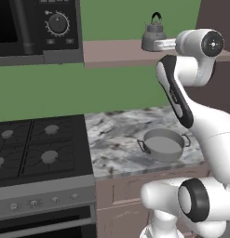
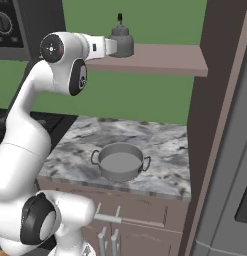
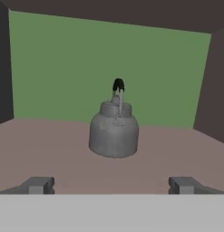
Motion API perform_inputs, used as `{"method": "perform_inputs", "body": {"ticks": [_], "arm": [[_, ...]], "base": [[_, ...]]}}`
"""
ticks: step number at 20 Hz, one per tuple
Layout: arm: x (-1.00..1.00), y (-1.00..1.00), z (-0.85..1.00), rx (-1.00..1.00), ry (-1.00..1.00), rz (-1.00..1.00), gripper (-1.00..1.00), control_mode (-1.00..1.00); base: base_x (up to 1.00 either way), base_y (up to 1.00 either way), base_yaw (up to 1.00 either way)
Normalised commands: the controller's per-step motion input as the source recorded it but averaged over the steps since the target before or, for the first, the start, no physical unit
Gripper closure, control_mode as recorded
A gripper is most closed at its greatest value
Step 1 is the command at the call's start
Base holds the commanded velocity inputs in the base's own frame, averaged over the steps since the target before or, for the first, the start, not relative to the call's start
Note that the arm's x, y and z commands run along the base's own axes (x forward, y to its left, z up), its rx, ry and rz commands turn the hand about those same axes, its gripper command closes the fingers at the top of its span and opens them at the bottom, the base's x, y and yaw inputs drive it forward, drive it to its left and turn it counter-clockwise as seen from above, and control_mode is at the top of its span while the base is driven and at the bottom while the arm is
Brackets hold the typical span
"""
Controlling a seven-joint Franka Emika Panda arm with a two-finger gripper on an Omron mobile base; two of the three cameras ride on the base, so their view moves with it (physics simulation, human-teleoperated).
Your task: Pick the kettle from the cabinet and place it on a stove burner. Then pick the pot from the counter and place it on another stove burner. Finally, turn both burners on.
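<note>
Hand view: my hand (image 3: 111,185), fingers spread wide and holding nothing, faces the small grey metal kettle (image 3: 114,132) at frame centre on the mauve-brown cabinet shelf (image 3: 50,149), so every step remains.

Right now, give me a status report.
Gripper open, empty, facing kettle. Kettle upright on cabinet shelf. Nothing between them.

kettle (image 3: 114,133) upright on cabinet (image 3: 50,149), pincer (image 3: 112,185) wide, apart

Matt grey metal kettle (image 3: 114,131) and pot (image 1: 163,144); marbled stone counter (image 1: 116,139); matt mauve-brown cabinet (image 2: 165,57).
</note>
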Motion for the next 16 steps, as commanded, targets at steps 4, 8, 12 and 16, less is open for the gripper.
{"method": "perform_inputs", "body": {"ticks": [4,8,12,16], "arm": [[0.27,0.00,0.15,0.00,0.00,0.03,-1.00,-1.00],[0.34,-0.05,0.14,0.00,0.00,0.05,-1.00,-1.00],[0.30,-0.15,0.17,0.00,0.00,0.05,-1.00,-1.00],[0.26,-0.18,0.16,0.00,0.00,0.02,-1.00,-1.00]], "base": [[0.00,0.00,0.00],[0.00,0.00,0.00],[0.00,0.00,0.00],[0.00,0.00,0.00]]}}
